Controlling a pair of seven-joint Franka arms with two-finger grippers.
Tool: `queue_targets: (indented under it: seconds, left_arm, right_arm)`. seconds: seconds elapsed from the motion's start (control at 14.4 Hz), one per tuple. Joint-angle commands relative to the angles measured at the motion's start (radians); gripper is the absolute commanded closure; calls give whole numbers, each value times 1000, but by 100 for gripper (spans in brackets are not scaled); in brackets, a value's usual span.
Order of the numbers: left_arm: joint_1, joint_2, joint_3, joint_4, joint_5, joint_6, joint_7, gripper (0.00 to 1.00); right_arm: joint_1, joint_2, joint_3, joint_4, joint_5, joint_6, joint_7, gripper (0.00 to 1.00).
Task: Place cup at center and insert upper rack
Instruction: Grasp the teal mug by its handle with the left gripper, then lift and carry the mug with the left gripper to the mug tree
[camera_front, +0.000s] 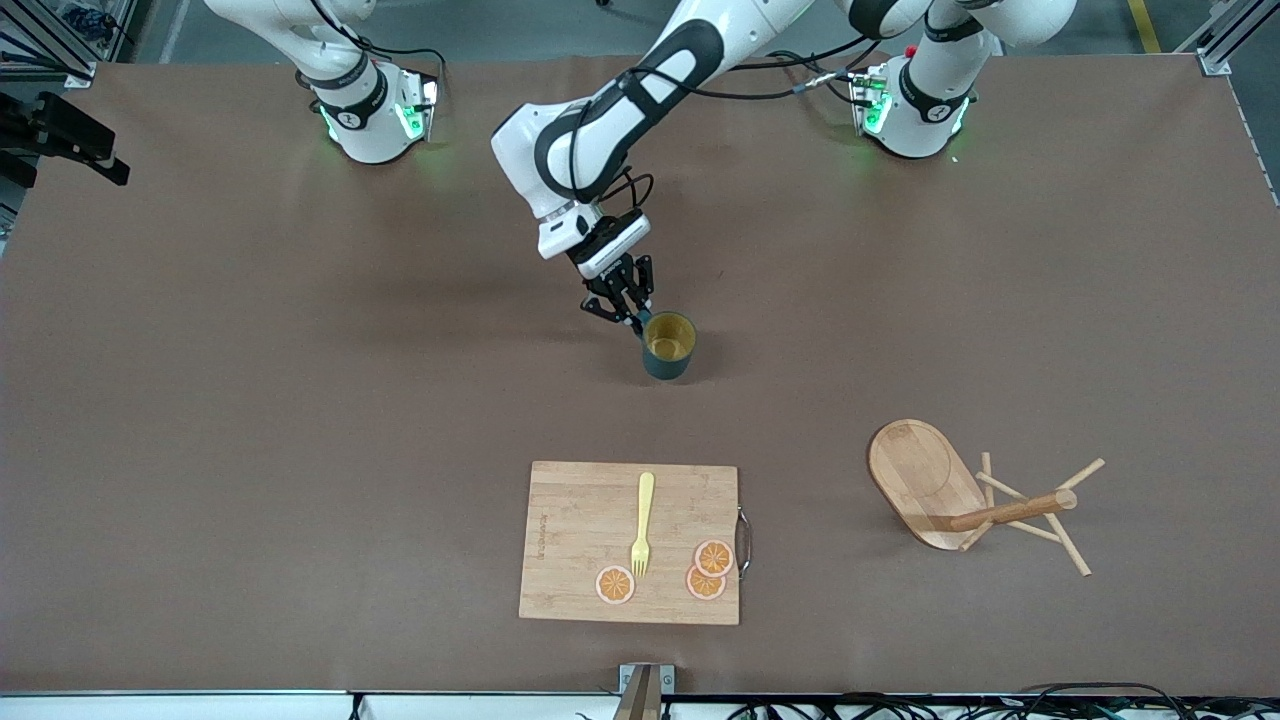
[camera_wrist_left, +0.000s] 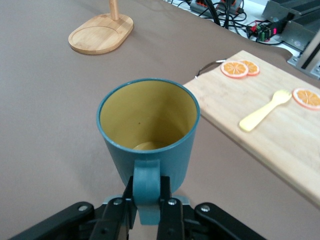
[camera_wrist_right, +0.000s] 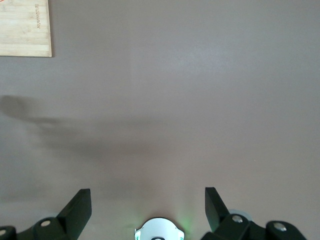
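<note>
Cup (camera_front: 668, 345) held above table, handle clamped by left gripper (camera_front: 628, 310).

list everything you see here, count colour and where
cup: 1, dark teal, yellow inside, mid-table, upright
cutting board: 1, light bamboo, nearer the front camera than the cup
fork: 1, yellow, on the board
orange slices: 3, orange, on the board by the fork's tines
upper rack: 1, light wood, standing on its base, toward the left arm's end
table: 1, brown
left gripper: 1, black, shut on the cup's handle
right gripper: 1, black, open, waiting over bare table
</note>
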Motion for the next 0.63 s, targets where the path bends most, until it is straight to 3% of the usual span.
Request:
queue_targets:
  seconds: [0.0, 0.28, 0.56]
  left_arm:
    - [52, -77, -9, -5, -79, 12, 77, 99]
    - [169, -201, -6, -6, -185, 125, 139, 99]
    - [324, -300, -3, -8, -417, 133, 381, 99]
  right_arm:
    - [-3, -20, 3, -17, 8, 6, 8, 0]
    - [-3, -20, 3, -17, 8, 5, 7, 0]
    - [-1, -20, 3, -17, 6, 5, 7, 0]
